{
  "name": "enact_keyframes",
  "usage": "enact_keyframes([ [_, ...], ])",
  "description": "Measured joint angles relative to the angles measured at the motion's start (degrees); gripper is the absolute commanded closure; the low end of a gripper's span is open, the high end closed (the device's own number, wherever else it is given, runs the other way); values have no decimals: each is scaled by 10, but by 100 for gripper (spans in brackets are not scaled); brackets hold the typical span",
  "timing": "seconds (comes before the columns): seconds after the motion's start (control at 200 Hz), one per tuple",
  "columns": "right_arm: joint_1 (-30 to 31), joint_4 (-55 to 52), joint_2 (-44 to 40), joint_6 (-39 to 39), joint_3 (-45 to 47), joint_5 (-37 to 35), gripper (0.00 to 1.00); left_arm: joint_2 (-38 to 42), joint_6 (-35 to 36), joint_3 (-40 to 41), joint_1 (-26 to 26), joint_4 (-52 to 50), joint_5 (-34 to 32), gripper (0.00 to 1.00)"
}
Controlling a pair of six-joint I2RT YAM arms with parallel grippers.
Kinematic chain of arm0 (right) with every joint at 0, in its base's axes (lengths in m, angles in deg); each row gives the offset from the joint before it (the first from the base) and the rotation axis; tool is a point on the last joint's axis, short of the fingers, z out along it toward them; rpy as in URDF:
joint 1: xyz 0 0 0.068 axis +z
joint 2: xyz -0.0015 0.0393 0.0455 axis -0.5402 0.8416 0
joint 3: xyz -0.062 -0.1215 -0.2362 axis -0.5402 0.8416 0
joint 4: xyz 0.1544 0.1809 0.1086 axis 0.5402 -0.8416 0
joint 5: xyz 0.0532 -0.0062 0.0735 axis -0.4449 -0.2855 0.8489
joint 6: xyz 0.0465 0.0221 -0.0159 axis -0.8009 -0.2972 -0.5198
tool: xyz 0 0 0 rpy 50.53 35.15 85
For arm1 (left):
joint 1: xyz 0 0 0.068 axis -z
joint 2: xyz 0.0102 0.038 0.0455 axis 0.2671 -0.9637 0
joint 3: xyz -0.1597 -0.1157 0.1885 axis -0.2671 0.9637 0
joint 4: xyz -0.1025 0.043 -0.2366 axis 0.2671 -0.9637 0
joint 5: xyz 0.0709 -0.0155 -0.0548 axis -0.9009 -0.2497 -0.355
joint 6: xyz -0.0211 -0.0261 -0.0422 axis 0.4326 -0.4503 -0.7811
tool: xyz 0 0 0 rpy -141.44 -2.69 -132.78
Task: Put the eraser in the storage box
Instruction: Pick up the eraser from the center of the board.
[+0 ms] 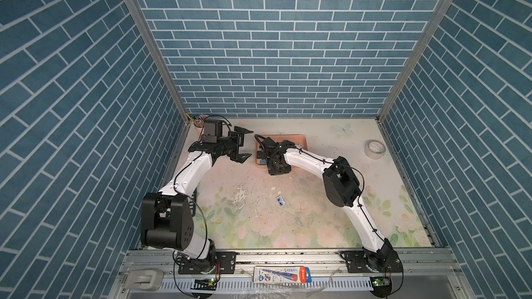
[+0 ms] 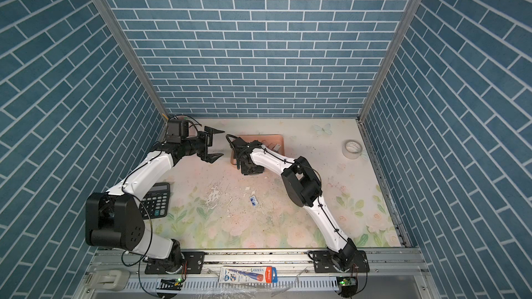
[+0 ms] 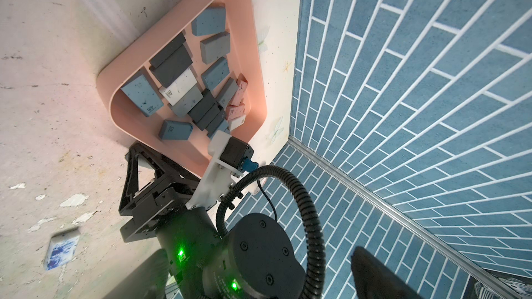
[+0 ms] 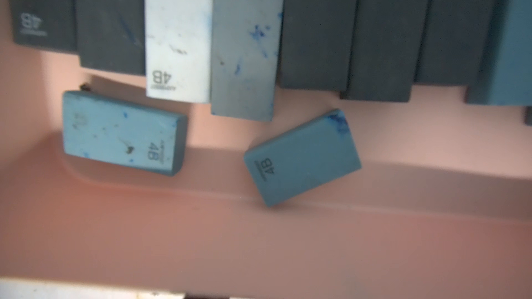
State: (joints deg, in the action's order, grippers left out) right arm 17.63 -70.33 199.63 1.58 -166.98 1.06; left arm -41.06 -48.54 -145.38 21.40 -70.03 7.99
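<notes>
Your right gripper (image 1: 278, 168) hangs over the shallow salmon-pink plastic storage box (image 1: 300, 142), jaws unreadable, seemingly at drop-off; next you'd fetch the blue-stained white rectangular eraser (image 1: 280, 201) in front of it.

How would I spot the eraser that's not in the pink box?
Look at the flowered table. Around its middle, well clear of the pink box at the back, lies one small eraser. It is the only one loose on the tabletop, white with heavy blue smears; the others sit in the box.

One storage box (image 1: 302, 140), one loose eraser (image 1: 280, 201), one tape (image 1: 374, 154), one calculator (image 2: 155, 199)
</notes>
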Motion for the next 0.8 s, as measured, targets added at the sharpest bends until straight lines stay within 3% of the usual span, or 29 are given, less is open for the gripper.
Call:
enact_keyframes([
  [0.27, 0, -55, -63, 25, 2, -18, 57, -6, 31, -56, 0, -34, -9, 0],
  [0.42, -8, -109, -97, 35, -69, -20, 57, -16, 47, -85, 2, -50, -15, 1],
  [0.565, -49, -135, -104, 34, -146, -8, 57, -32, 54, -96, 15, -50, -17, 0],
  [0.8, -118, -155, -50, 36, -189, -1, 57, -56, 46, -97, 30, -40, -16, 0],
])
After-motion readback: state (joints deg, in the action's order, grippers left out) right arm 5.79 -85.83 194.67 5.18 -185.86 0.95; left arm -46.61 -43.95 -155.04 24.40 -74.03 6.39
